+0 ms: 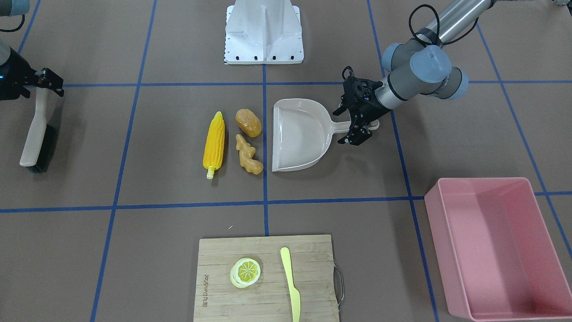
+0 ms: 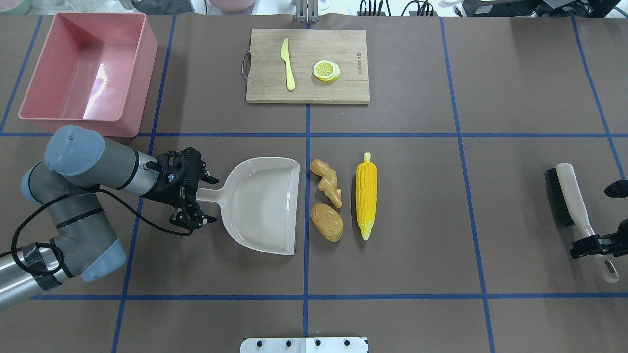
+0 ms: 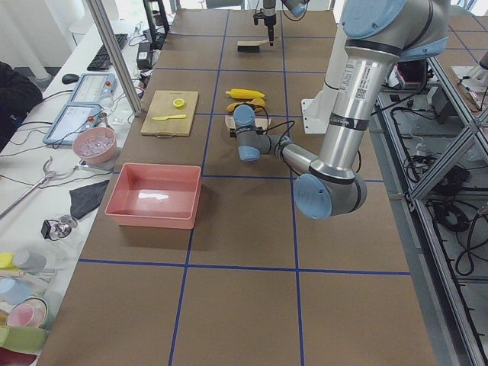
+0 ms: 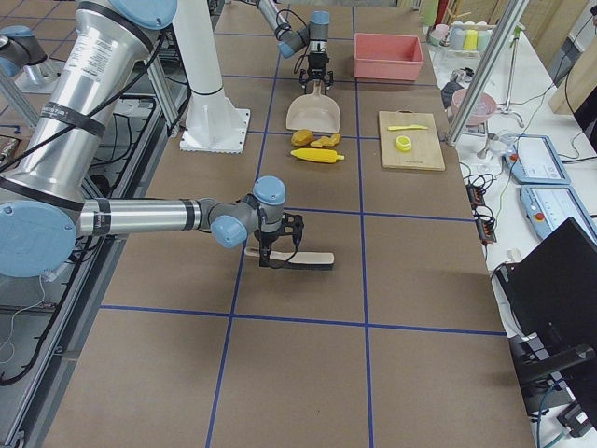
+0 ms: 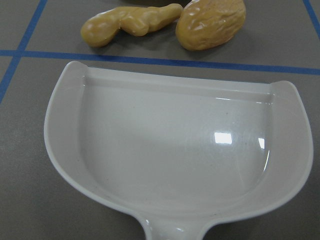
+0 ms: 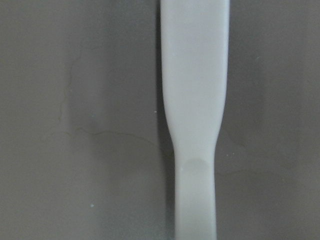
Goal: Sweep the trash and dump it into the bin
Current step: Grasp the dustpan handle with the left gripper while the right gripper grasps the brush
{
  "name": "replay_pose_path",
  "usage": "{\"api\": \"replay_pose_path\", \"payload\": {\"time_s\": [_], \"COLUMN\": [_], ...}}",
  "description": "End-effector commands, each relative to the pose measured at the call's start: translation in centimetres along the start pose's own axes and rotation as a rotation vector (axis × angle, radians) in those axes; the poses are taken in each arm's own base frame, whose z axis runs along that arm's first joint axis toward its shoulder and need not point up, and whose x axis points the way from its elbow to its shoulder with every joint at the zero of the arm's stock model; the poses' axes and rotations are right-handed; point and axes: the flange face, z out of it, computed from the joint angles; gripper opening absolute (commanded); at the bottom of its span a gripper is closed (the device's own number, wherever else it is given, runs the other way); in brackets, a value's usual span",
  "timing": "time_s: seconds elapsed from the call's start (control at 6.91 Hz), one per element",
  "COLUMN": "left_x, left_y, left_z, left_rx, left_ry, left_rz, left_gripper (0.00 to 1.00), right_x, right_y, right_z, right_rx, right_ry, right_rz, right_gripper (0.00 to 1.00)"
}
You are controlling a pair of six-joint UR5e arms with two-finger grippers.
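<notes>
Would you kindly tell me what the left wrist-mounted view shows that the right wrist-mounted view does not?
Only the left wrist-mounted view shows the beige dustpan. It is empty, and the ginger root and the potato lie just past its open lip, beyond a blue tape line. Only the right wrist-mounted view shows the pale brush handle, close up and running top to bottom. Both show the brown table surface.

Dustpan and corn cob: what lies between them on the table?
The potato and the ginger root, side by side, both outside the dustpan; the overhead view shows it plainly.
</notes>
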Motion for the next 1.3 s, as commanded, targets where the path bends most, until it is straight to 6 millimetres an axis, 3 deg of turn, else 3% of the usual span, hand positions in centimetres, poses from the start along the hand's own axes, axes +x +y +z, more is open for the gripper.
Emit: {"api": "replay_pose_path", "payload": {"time_s": [0.0, 0.14, 0.29, 0.58, 0.72, 0.87, 1.16], "left_x": [0.2, 0.3, 0.5, 0.5, 0.4, 0.4, 0.0], "left_y": [-0.3, 0.0, 0.1, 0.4, 0.8, 1.1, 1.9], "left_z": [-0.2, -0.4, -0.8, -0.8, -0.8, -0.6, 0.1], "left_rx": [0.012, 0.028, 0.056, 0.065, 0.077, 0.078, 0.062], "left_ry": [0.003, 0.000, -0.002, -0.001, -0.005, -0.005, -0.005], "left_rz": [-0.003, -0.006, -0.024, -0.032, -0.025, -0.025, -0.031], "left_gripper": [0.97, 0.97, 0.97, 0.97, 0.97, 0.97, 0.97], "right_x": [0.5, 0.8, 0.8, 0.9, 0.9, 0.6, -2.7], "right_y": [0.6, 1.0, 1.1, 1.5, 1.8, 1.9, 1.7], "right_z": [0.3, 0.3, 0.1, -0.3, -0.6, -0.8, -2.6], "right_rx": [-0.010, -0.015, -0.014, -0.015, -0.017, -0.017, 0.010], "right_ry": [0.014, 0.017, 0.017, 0.016, 0.013, 0.006, -0.032], "right_rz": [0.003, 0.005, 0.006, 0.005, -0.002, -0.012, -0.063], "right_gripper": [0.94, 0.86, 0.66, 0.11, 0.00, 0.00, 0.00]}}
